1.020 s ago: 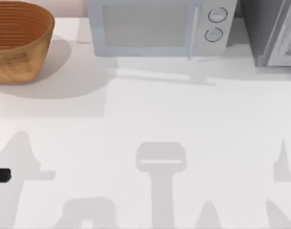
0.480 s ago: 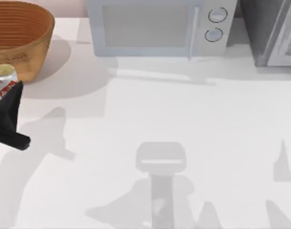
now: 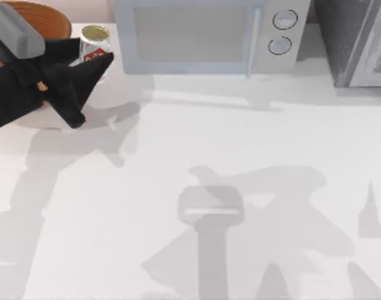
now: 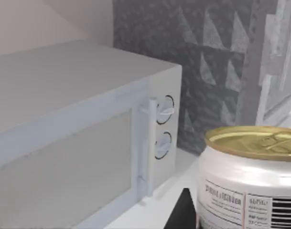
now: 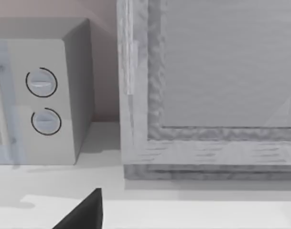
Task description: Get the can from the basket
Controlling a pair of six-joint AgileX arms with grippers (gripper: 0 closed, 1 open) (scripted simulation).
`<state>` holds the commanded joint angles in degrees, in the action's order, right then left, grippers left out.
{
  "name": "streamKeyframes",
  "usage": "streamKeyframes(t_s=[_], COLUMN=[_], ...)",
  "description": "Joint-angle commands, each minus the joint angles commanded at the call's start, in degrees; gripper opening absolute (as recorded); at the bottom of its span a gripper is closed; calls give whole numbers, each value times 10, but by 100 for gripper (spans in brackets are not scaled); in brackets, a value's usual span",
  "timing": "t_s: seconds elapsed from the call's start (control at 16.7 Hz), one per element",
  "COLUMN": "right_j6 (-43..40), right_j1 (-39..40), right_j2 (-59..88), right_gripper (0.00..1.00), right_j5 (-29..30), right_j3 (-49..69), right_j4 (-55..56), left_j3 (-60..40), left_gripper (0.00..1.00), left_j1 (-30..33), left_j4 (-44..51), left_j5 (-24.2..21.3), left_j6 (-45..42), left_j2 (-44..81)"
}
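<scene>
the left pincer (image 3: pixel 93 59) clamped the upright can (image 3: pixel 95 41) at its tip, toward one o'clock from the arm, just beside the basket (image 3: pixel 49 14) rim toward three o'clock, above the surface (image 3: pixel 253 156).

The top view looked down at a slant on the white table (image 3: pixel 240 156), taking in the microwave (image 3: pixel 206 34) along the far edge. The left wrist view sat low and very close behind the can (image 4: pixel 248 179), facing across it toward the microwave's (image 4: pixel 78 143) door and its two dials (image 4: pixel 163 128). The right wrist view also sat low near the table, facing the microwave's dial end (image 5: pixel 42 98) and a grey textured cabinet (image 5: pixel 207 90). All three views shared the microwave's dials.
</scene>
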<state>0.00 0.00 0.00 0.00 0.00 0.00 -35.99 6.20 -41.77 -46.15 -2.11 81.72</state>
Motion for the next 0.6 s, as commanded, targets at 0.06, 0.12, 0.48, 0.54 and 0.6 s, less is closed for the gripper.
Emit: streamKeyframes(t_s=[0.06,0.12,0.48,0.54,0.6], right_j6=[0,0,0,0,0], right_j1=[0,0,0,0,0], right_j2=[0,0,0,0,0], right_gripper=[100,100,100,100,100], right_j5=[0,0,0,0,0], right_j3=[0,0,0,0,0], right_j4=[0,0,0,0,0], left_j3=[-27,-54,-198,-218,-236], left_gripper=[0,0,0,0,0], left_j1=[4,7,24,26,28], left_j4=[-31,-61,-222,-244,-264], left_j5=[-33,-66,-245,-269,-292], left_j6=[-2,-3,-12,-13,-14], left_j2=[58,115,421,462,500])
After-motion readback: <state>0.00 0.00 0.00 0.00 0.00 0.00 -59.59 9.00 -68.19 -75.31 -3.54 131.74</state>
